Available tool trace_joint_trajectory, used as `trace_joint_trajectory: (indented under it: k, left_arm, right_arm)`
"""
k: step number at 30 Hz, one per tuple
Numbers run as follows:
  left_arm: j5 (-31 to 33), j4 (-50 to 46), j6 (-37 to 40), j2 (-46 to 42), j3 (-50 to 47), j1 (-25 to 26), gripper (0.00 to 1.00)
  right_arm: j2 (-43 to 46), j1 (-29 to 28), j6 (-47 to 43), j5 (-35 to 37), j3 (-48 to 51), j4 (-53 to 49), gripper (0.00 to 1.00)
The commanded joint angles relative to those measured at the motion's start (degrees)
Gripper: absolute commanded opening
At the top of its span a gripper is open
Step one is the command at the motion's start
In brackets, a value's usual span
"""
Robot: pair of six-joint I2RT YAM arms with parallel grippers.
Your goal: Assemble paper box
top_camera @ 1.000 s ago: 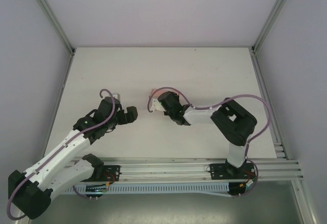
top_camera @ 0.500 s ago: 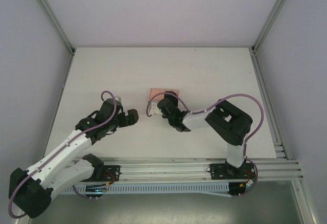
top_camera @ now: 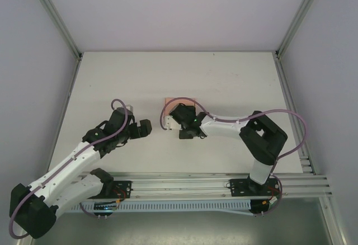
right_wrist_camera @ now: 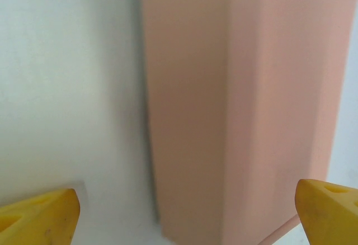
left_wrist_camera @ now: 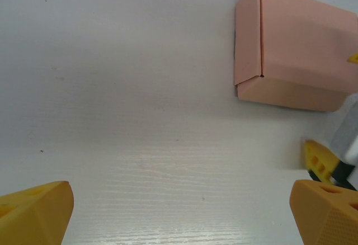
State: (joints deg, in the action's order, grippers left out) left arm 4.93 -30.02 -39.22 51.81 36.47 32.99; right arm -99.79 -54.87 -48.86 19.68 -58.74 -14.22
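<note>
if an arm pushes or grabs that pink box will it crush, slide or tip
Probably light and easily dented: the paper box looks like thin folded card with a visible seam. It likely slides rather than tips, sitting low and flat on the smooth white table.

White table (top_camera: 235, 83), matte, faint grain up close. Plain pale grey walls: back (top_camera: 179, 10), left (top_camera: 25, 88), right (top_camera: 335, 77). Aluminium posts (top_camera: 56, 18) rose from the far corners. Rails (top_camera: 190, 180) and cable duct (top_camera: 184, 205) ran along the near edge. Light was soft and even.
</note>
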Motion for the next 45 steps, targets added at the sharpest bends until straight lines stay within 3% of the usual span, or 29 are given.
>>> trace_joint_trajectory:
  k: [1,4,7,10,14,18,21,23,27,30,32,34,38,41,43,45]
  left_arm:
    - [-0.8,0.1,1.4,0.8,2.3,0.0,0.99]
    - [0.5,0.1,0.8,1.1,2.0,-0.1,0.98]
    - [6.3,0.2,1.0,1.5,2.2,-0.2,0.99]
    - [7.2,3.7,3.7,2.8,2.0,-3.4,0.98]
    - [8.9,9.9,8.4,5.3,1.2,-11.7,0.99]
    - [16.8,27.1,20.4,5.7,-5.2,-18.1,0.99]
    - [15.4,43.5,26.6,7.8,-11.5,-24.2,0.98]
    - [14.5,48.7,28.0,9.1,-12.4,-26.5,0.98]
    - [12.3,72.9,35.6,13.6,-20.8,-26.9,0.99]
    - [11.4,79.4,37.4,19.8,-22.2,-27.0,0.99]
    - [7.1,77.6,38.3,20.3,-21.2,-27.1,0.99]
    - [6.5,83.4,39.5,21.7,-22.6,-27.1,0.99]
    - [6.2,86.8,42.1,25.3,-21.1,-28.2,0.99]
    - [0.5,99.7,42.8,36.8,-21.7,-30.3,0.99]
    - [-2.5,92.6,40.3,35.4,-19.3,-32.8,0.99]
    - [-3.9,93.2,39.3,35.7,-19.3,-33.9,0.99]
  right_arm:
    - [4.0,0.0,3.3,-5.3,-1.9,-10.0,0.99]
    - [8.2,0.9,6.5,-4.5,-0.2,-5.5,0.99]
    - [14.5,4.6,16.6,-2.8,1.8,-0.4,0.99]
    - [22.1,14.0,30.5,-3.1,5.0,2.9,0.99]
    - [32.9,29.2,46.7,-0.4,13.4,7.6,0.99]
    - [41.0,44.0,49.8,-6.8,27.6,22.2,0.99]
    - [40.6,50.2,53.4,-8.5,35.9,35.1,0.99]
    - [37.8,51.8,52.5,-9.2,38.9,41.9,0.99]
    - [28.3,52.6,49.4,-9.6,40.9,54.7,0.99]
    - [19.7,52.8,49.4,-9.2,42.0,68.5,0.99]
    - [15.3,53.4,49.9,-10.2,40.4,68.8,0.99]
    - [10.2,53.9,48.9,-14.0,38.3,70.1,0.99]
    - [11.0,56.5,52.0,-15.6,36.9,65.6,0.99]
    - [11.1,56.5,51.8,-15.4,36.9,65.2,0.99]
    - [11.0,56.4,51.7,-15.1,36.9,65.4,0.99]
    - [11.0,56.3,51.7,-14.9,36.9,65.4,0.99]
